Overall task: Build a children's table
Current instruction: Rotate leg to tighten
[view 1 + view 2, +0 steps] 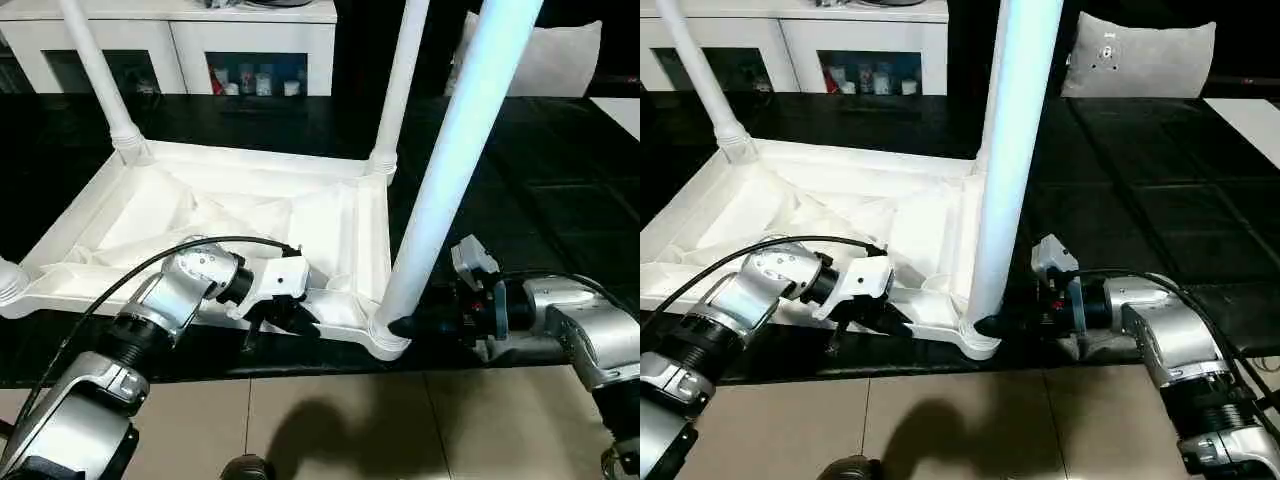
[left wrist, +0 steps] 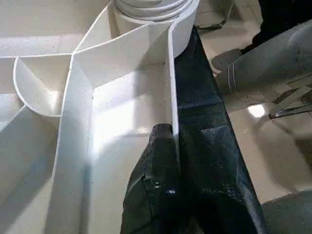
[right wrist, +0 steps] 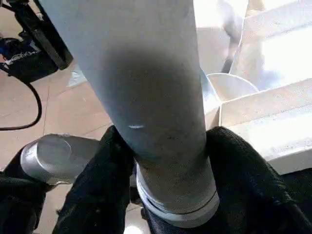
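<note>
The children's table (image 1: 250,162) lies upside down on a black surface, ribbed underside up. Two legs stand in the far corner sockets, one on the left (image 1: 95,70) and one on the right (image 1: 405,80). A third leg (image 1: 450,150) rises from the near right socket. My left gripper (image 1: 275,318) is shut on the table's thin near rim (image 2: 171,87), with one finger (image 2: 163,146) inside the wall. My right gripper (image 1: 405,325) is shut on the base of the near right leg (image 3: 146,87), a black finger (image 3: 102,165) on either side just above the socket.
A white cabinet (image 1: 250,40) with glass doors stands at the back, and a grey cushion (image 1: 1140,55) sits at the back right. The black surface ends just in front of the table, with tiled floor (image 1: 330,420) below. A black cable and gear (image 3: 29,48) lie on the floor.
</note>
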You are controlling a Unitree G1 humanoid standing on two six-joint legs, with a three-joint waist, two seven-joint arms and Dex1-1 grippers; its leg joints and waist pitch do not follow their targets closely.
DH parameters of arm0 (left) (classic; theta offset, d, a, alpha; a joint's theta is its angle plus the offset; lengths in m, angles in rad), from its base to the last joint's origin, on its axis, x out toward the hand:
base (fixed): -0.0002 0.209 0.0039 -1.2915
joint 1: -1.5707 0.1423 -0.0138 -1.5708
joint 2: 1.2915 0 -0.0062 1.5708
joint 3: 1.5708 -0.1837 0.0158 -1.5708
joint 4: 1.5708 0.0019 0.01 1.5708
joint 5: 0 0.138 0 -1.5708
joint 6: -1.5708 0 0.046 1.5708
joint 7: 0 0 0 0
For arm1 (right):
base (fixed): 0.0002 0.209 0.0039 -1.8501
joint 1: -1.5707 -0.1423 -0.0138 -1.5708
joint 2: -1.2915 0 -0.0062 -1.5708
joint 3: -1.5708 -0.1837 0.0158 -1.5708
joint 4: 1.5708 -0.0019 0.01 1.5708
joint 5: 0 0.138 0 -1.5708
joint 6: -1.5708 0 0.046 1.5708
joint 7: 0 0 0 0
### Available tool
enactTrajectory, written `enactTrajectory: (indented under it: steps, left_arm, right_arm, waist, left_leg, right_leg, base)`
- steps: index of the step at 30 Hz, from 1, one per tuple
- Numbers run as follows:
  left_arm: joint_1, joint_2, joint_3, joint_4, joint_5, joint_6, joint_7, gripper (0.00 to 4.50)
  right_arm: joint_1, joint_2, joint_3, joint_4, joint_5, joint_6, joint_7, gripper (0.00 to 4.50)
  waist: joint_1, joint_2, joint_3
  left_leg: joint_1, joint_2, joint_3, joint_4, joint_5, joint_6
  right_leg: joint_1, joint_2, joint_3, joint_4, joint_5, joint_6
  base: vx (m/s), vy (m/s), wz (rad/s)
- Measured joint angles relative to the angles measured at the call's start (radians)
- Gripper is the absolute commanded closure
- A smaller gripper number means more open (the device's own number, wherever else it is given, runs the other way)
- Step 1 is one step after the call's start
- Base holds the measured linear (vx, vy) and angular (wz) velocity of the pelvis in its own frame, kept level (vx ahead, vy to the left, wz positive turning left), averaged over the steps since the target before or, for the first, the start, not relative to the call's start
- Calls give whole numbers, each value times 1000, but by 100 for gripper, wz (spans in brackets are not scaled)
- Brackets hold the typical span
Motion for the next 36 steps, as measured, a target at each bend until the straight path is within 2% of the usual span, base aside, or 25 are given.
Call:
enactTrajectory:
  steps: [3,8,12,16,19,22,23,26,27,30,32,36]
  left_arm:
    - [0,-1,1,-1,-5,12,-1,450]
    - [9,-14,19,-22,-18,91,13,450]
    - [15,-49,63,-30,-3,217,150,450]
    - [0,-160,110,-15,23,337,358,450]
    - [-28,-257,135,14,40,412,518,450]
    - [-42,-297,136,21,45,439,587,450]
    - [-44,-300,137,21,48,439,594,450]
    - [-46,-309,136,17,57,438,602,450]
    - [-47,-311,136,16,58,438,602,450]
    - [-46,-305,123,10,57,429,584,450]
    - [-41,-292,116,7,55,413,561,450]
    - [-26,-237,100,1,49,349,488,450]
  right_arm:
    - [6,0,-4,-8,3,8,-1,247]
    - [30,25,-35,-35,15,40,-44,248]
    - [26,127,-88,-36,-4,104,-273,249]
    - [-57,260,-163,5,-78,200,-592,250]
    - [-122,355,-199,59,-136,206,-826,250]
    - [-147,380,-197,101,-159,158,-920,250]
    - [-147,383,-196,107,-161,142,-929,198]
    - [-145,402,-223,124,-153,113,-925,179]
    - [-142,406,-233,124,-149,107,-921,150]
    - [-114,374,-228,98,-144,99,-856,138]
    - [-92,349,-210,80,-137,84,-816,107]
    - [-47,270,-187,46,-112,60,-681,77]
  waist:
    - [2,0,0]
    - [2,0,0]
    - [-27,0,0]
    - [-70,-2,0]
    - [-82,-4,1]
    - [-80,-3,0]
    - [-78,-3,0]
    - [-70,-1,-1]
    - [-68,-1,-1]
    - [-61,-1,-1]
    - [-57,0,-1]
    - [-44,0,0]
  left_leg:
    - [0,0,0,0,0,0]
    - [2,0,0,0,0,0]
    - [5,0,1,2,1,-1]
    - [5,0,2,3,2,-3]
    - [4,0,2,2,2,-3]
    - [4,0,1,-2,2,-3]
    - [3,0,1,-4,2,-3]
    - [0,0,1,-5,2,-3]
    - [-1,0,2,-5,2,-2]
    - [-2,0,2,-5,2,-1]
    - [-2,0,1,-5,2,-2]
    - [-1,0,1,-5,2,-2]
  right_leg:
    - [0,0,0,0,0,0]
    - [0,0,0,2,0,0]
    - [1,0,2,5,0,0]
    - [0,0,3,3,1,0]
    - [-1,0,3,3,2,0]
    - [-2,1,2,2,2,0]
    - [-3,1,2,1,2,1]
    - [-6,1,1,1,1,1]
    - [-8,1,2,1,1,1]
    - [-8,1,1,0,1,1]
    - [-8,1,1,0,1,1]
    - [-8,1,1,1,1,1]
  base:
    - [0,0,0]
    - [0,0,0]
    - [0,0,0]
    - [0,0,0]
    - [0,0,0]
    - [0,0,0]
    - [0,0,0]
    - [0,0,0]
    - [0,0,0]
    - [0,0,0]
    - [0,0,0]
    - [0,0,0]
